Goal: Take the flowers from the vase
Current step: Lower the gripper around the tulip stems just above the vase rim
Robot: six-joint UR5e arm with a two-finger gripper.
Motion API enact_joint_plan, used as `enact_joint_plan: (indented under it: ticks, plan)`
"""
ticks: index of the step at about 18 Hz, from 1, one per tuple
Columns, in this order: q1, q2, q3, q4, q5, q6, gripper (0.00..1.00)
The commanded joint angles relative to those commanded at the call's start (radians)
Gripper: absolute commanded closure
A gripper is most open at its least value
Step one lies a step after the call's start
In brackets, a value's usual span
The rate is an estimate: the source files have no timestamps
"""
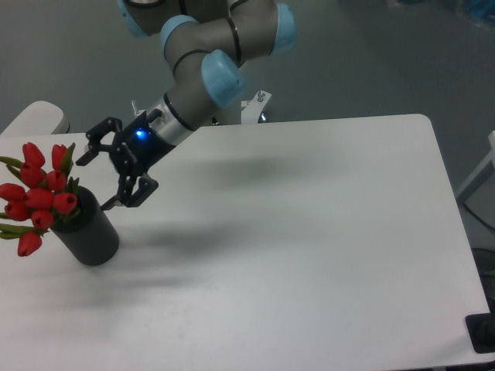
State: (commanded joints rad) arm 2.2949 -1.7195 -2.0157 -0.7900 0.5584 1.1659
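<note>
From the fixed camera, the white counter (309, 255) fills most of the frame, its far edge running across the upper part and its right edge slanting down toward the near right corner. The vase (91, 232), a dark grey matte cylinder, stands close to the left edge of the counter, about midway between the far and near edges, and appears tilted in this view with its top toward the left edge. The flowers (39, 195) sit in its top: a bunch of red tulip buds with green leaves, spreading up and out to the left so that some buds and leaves reach past the left edge of the frame. One bud hangs lower on the left side of the vase.

The arm (205, 58), grey with light blue joint caps, comes down from the top of the frame and reaches left over the far part of the counter. The tool (97, 179) is released, its two black fingers spread wide apart with nothing between them. It hovers above the counter just right of the flowers, one fingertip (83, 158) near the upper buds and the other above the top right of the vase; none of them appears to touch. A small blue light glows on the tool's body. A soft shadow lies on the counter to the right of the vase.
</note>
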Motion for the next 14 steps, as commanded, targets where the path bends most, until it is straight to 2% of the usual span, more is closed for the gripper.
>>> enact_joint_plan:
  ticks: [5, 14]
  plan:
    - [-0.061, -0.045, 0.035, 0.0, 0.0, -0.012, 0.0]
    - [-0.086, -0.042, 0.028, 0.0, -0.002, -0.038, 0.0]
